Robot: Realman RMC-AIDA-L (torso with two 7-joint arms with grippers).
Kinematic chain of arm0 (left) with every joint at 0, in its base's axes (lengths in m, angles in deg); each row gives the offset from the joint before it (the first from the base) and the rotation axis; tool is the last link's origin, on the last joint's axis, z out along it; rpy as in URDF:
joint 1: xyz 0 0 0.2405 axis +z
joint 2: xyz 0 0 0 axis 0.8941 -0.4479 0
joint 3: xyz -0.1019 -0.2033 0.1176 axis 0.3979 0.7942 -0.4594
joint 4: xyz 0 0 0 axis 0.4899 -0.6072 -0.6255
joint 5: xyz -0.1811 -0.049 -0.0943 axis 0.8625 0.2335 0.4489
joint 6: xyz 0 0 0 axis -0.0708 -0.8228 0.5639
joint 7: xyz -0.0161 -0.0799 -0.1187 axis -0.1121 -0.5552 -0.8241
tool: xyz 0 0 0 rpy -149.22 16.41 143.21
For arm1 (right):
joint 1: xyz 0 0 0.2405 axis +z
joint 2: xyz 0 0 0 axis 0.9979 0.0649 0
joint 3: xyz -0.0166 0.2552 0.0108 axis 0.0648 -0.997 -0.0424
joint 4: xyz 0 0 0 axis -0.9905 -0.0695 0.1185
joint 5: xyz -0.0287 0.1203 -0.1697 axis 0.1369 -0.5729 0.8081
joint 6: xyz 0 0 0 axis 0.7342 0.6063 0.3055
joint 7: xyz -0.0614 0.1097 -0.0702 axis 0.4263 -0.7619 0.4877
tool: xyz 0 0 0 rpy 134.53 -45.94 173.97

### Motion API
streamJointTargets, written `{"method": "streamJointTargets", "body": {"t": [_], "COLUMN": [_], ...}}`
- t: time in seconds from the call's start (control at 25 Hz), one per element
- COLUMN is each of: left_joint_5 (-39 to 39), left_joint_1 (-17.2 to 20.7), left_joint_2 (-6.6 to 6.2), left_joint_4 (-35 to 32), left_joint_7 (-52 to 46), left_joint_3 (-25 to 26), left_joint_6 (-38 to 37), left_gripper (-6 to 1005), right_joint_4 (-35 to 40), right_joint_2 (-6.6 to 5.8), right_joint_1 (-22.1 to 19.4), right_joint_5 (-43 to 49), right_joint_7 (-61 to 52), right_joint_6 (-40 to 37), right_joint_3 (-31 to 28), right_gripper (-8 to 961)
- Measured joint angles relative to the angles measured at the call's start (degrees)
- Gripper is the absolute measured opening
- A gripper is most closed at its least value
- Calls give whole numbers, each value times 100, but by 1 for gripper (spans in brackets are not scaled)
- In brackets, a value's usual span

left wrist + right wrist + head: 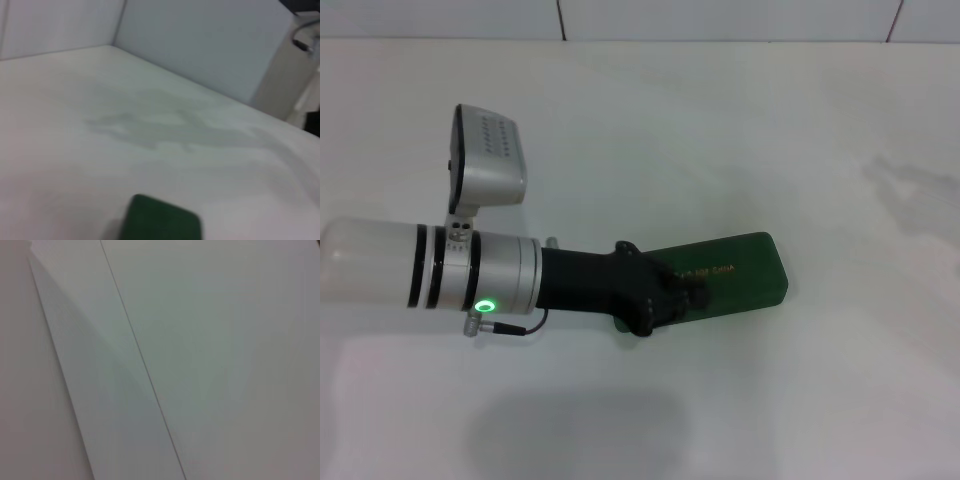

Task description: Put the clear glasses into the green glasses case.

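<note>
Presently we record the left gripper (pixel 685 290), black, at the end of our left arm, which reaches in from the left of the head view across the white table (pixel 650 130). We see it lying over the near-left end of the green glasses case (pixel 740 268), its dark body covering that end, and we cannot tell whether its fingers are spread or closed, nor whether they grasp anything. Behind it we list the arm's silver wrist section with a lit green indicator (pixel 484 305), a thin black cable looping beneath it, and a grey box-shaped camera housing (pixel 490 155) mounted above. The green glasses case appears shut, lying flat on the table at a slight angle, right of centre, its gold lettering (pixel 712 271) visible on the lid just beside the gripper. In the left wrist view we note only one dark green end of the case (pixel 161 220) on the white surface, with pale walls beyond. We do not see the clear glasses in any view. Our right gripper does not appear; the right wrist view shows only pale flat panels with a thin seam. At the far edge of the table we note a white tiled wall (pixel 720 18).
</note>
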Motion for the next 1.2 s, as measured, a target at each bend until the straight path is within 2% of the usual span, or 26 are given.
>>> {"method": "streamJointTargets", "body": {"t": [0.16, 0.32, 0.36, 0.4, 0.44, 0.52, 0.64, 0.76, 0.84, 1.0, 1.2], "left_joint_5": [190, 454, 546, 839, 839, 1191, 1372, 1384, 1383, 1404, 1416], "left_joint_1": [117, 530, 669, 1026, 1026, 1405, 1683, 1754, 1814, 1957, 1983], "left_joint_2": [-43, -151, -189, -294, -294, -424, -552, -654, -719, -787, -800], "left_joint_4": [-206, -963, -1185, -1598, -1598, -2003, -2299, -2323, -2305, -2303, -2303], "left_joint_7": [138, 26, 9, 34, 34, 81, 67, 27, 7, -105, -135], "left_joint_3": [11, 45, 61, 103, 103, 128, 128, 125, 136, 222, 243], "left_joint_6": [-697, -1705, -1974, -2434, -2434, -2764, -2947, -3052, -3143, -3289, -3305], "left_gripper": [132, 130, 137, 144, 150, 164, 278, 392, 616, 618, 619], "right_joint_4": [0, 29, 37, 49, 69, 93, 56, 24, 103, 325, 395], "right_joint_2": [-64, -102, -98, -93, -39, 48, 144, 149, 150, 151, 154], "right_joint_1": [79, 341, 401, 435, 499, 564, 623, 640, 658, 641, 650], "right_joint_5": [292, 1094, 1257, 1356, 1498, 1548, 1352, 844, 590, 131, -22], "right_joint_7": [0, 34, 113, 185, 359, 488, 507, 534, 568, 602, 604], "right_joint_6": [152, 194, 174, 154, 101, 123, 394, 615, 778, 949, 837], "right_joint_3": [182, 560, 738, 851, 1200, 1673, 2488, 3378, 3896, 4439, 4670], "right_gripper": [301, 307, 308, 310, 311, 314, 319, 323, 326, 517, 699]}}
